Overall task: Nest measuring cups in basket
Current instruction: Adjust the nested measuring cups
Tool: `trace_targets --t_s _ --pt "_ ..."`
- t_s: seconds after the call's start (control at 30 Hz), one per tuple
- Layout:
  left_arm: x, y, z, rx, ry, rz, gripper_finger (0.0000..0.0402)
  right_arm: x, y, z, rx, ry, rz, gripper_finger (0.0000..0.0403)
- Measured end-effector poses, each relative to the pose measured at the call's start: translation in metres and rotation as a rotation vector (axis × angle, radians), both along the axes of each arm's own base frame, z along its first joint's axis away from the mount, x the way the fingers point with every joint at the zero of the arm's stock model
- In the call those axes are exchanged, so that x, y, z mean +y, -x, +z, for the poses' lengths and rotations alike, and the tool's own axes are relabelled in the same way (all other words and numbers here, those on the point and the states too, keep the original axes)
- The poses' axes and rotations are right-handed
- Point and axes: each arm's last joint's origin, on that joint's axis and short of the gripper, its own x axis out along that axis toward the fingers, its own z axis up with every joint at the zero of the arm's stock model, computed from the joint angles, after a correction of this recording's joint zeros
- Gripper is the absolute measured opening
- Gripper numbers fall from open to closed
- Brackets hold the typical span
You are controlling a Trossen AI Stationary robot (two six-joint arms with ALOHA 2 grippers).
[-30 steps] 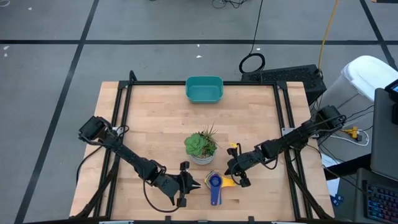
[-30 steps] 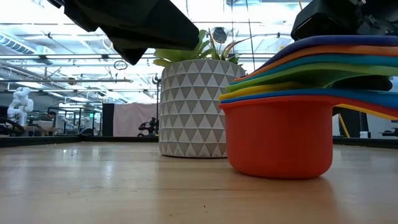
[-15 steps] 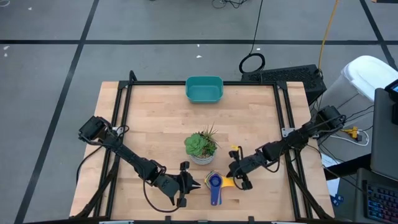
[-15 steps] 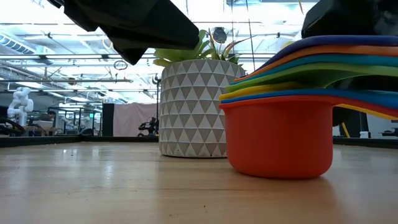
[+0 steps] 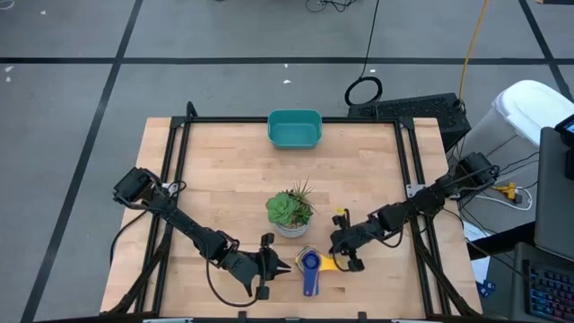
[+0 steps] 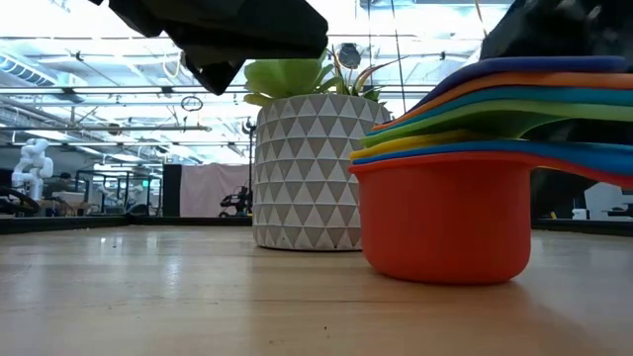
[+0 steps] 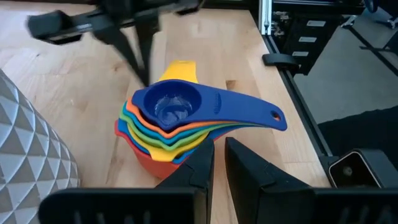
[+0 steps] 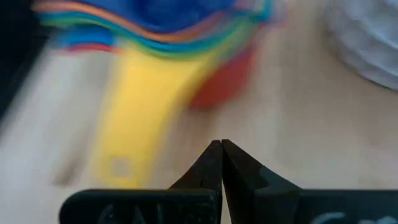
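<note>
Flanking the measuring cups (image 5: 311,263) near the worktop's (image 5: 224,170) front edge, we see right gripper (image 5: 340,256) pinched together, nearer; left gripper (image 5: 285,266) slightly apart, empty.

Both arms are dark, slim and jointed, with black cables looping along them. The left gripper (image 7: 214,165) has two flat black tapering fingers (image 7: 198,168). The right gripper (image 8: 221,163) ends in pointed black fingers; a yellow mark, perhaps a tag, sits near its wrist.
</note>
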Motion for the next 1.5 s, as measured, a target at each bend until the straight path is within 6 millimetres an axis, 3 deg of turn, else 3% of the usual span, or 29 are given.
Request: trace_targets --t_s 0.1,0.23,0.33,0.6,0.73,0.97,1.1,1.3,1.5 --pt "0.0 0.0 0.0 -0.001 0.0 0.0 0.0044 0.004 -0.001 0.003 -0.029 -0.033 0.056 0.0" --pt "0.0 0.0 0.0 0.0 0.0 0.0 0.0044 -0.003 0.004 -0.001 0.044 0.022 -0.066 0.0" --pt "0.0 0.001 -0.001 0.016 0.006 0.004 0.0044 0.003 0.004 0.002 0.034 -0.066 0.035 0.0" --pt "0.003 0.015 -0.025 0.352 0.157 0.002 0.0044 0.006 0.006 0.003 0.059 -0.081 -0.002 0.0" --pt "0.001 0.016 -0.028 0.378 0.193 0.01 0.0044 0.007 0.007 0.003 0.072 -0.11 -0.026 0.0" --pt "0.004 0.003 -0.016 0.242 0.257 -0.004 0.0044 0.015 0.011 0.003 0.083 -0.122 -0.035 0.0" --pt "0.004 0.003 -0.017 0.254 0.249 -0.005 0.0044 0.02 0.014 0.003 0.062 -0.088 -0.042 0.0" --pt "-0.016 -0.011 -0.017 0.331 0.182 -0.019 0.0044 0.024 0.017 0.003 0.07 -0.102 -0.052 0.0" --pt "-0.037 -0.044 -0.022 0.488 0.025 -0.011 0.0044 0.025 0.018 0.002 0.08 -0.107 -0.059 0.0"
